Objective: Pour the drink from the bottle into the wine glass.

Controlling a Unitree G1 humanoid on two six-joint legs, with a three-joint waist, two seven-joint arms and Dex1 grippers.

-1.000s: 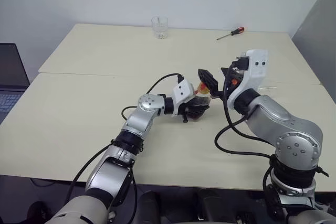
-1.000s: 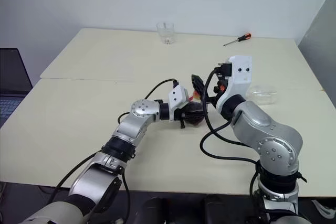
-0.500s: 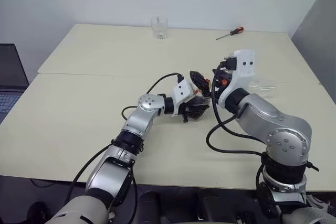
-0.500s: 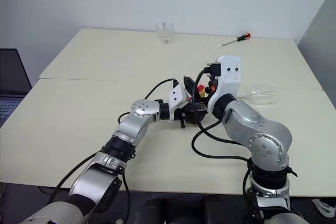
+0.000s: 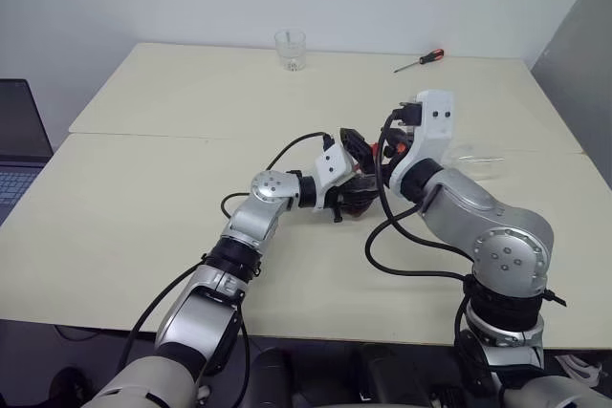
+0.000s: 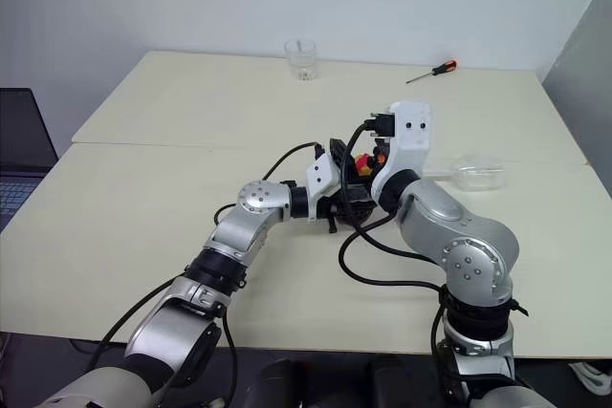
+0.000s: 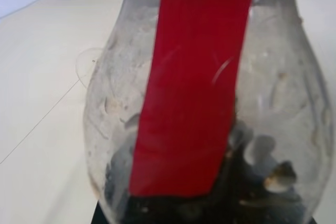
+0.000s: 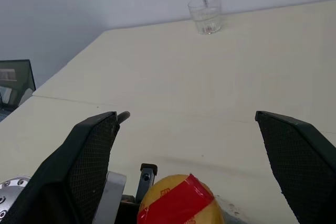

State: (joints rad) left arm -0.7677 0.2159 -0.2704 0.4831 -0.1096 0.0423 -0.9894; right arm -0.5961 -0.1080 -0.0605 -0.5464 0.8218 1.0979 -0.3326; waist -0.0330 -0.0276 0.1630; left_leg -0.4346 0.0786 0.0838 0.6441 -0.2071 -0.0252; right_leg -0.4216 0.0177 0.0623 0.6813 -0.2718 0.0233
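The small clear bottle [image 5: 360, 200] sits at the table's middle with my left gripper [image 5: 352, 194] shut on its rounded body. A red label strip [image 7: 199, 77] runs down its side, and the dark drink [image 7: 173, 211] fills its lower part. Its yellow cap [image 8: 177, 201] with red tape lies just below and between the fingers [image 8: 93, 156] of my right gripper [image 8: 186, 121]. That gripper is open, hovers over the bottle's top and does not touch it. The wine glass [image 6: 476, 172] lies on its side on the table to the right, partly behind my right arm.
A short clear tumbler [image 5: 291, 49] stands at the table's far edge. A red-handled screwdriver [image 5: 419, 60] lies at the far right. A laptop [image 5: 19, 145] sits off the table's left side. A seam [image 5: 172, 136] runs across between the two tabletops.
My right gripper has moved left and slightly down, from beside the bottle to over its cap, staying open. The left gripper and the bottle have not moved.
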